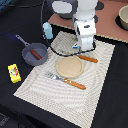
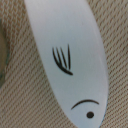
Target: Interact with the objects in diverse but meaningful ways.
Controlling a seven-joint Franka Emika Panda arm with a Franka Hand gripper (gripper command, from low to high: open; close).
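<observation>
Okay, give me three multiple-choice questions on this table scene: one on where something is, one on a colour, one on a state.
1. Where is the brown sausage?
A. in the grey frying pan
B. on the round wooden plate
C. on the yellow packet

2. What colour are the fork and knife handles?
A. blue
B. orange
C. green

3. How does the pale blue carton stand?
A. crushed flat
B. lying on its side
C. upright

Answers: 1 A, the sausage lies inside the pan. 2 B, both handles show orange. 3 C, the carton stands upright beyond the placemat.
</observation>
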